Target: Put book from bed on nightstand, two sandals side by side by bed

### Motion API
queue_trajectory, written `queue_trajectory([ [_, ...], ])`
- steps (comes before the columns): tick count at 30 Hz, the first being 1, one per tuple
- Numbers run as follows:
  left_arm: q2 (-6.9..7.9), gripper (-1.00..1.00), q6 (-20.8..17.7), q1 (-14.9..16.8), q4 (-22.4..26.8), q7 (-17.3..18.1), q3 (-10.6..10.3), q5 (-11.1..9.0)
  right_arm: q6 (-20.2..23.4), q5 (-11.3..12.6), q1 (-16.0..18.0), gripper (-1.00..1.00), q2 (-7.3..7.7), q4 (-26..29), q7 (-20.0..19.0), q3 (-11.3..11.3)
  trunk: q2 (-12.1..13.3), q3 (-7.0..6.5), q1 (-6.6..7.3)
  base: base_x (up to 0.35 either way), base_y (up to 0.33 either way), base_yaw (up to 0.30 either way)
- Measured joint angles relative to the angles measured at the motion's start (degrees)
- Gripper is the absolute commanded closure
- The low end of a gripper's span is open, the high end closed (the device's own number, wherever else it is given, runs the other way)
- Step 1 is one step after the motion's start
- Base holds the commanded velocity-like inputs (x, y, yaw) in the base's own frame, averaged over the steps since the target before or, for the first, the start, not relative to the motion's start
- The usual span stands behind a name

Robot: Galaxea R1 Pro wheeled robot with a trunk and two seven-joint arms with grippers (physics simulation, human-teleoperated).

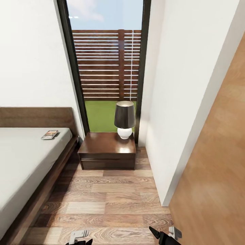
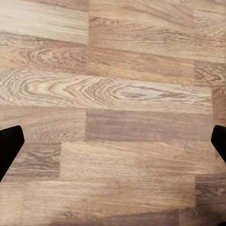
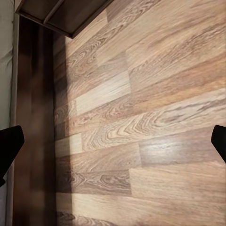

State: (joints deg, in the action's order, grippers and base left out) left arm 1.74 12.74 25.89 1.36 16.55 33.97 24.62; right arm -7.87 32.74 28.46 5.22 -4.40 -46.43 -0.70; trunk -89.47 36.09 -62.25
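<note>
Over bare floor (image 2: pixel 113 94), both hands spread wide w/ nothing held.

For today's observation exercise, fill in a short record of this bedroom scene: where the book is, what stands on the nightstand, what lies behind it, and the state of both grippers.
book: lying flat on the bed's mattress near the headboard
bed: along the left of the head view, dark wood frame, pale mattress
nightstand: between bed and white wall, one drawer
lamp: dark shade, white round base, on the nightstand's back right corner
window: tall, behind the nightstand, showing lawn and slatted fence
left gripper: open, empty, above wood floor
right gripper: open, empty, above floor beside the bed frame
</note>
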Motion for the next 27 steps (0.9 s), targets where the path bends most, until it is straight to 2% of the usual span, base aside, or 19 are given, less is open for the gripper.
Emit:
queue_trajectory([
  [7,0.0,-1.0,0.0,0.0,0.0,0.0,0.0,0.0,0.0,0.0,0.0,-1.0,0.02,0.0,0.0,0.0,0.0,0.0,0.03,0.199,0.0,0.002],
  [27,0.0,-1.0,0.0,0.0,0.0,0.0,0.0,0.0,0.0,0.0,0.0,-1.0,-0.04,0.0,0.0,0.0,0.0,0.0,0.03,0.315,0.0,0.0],
])
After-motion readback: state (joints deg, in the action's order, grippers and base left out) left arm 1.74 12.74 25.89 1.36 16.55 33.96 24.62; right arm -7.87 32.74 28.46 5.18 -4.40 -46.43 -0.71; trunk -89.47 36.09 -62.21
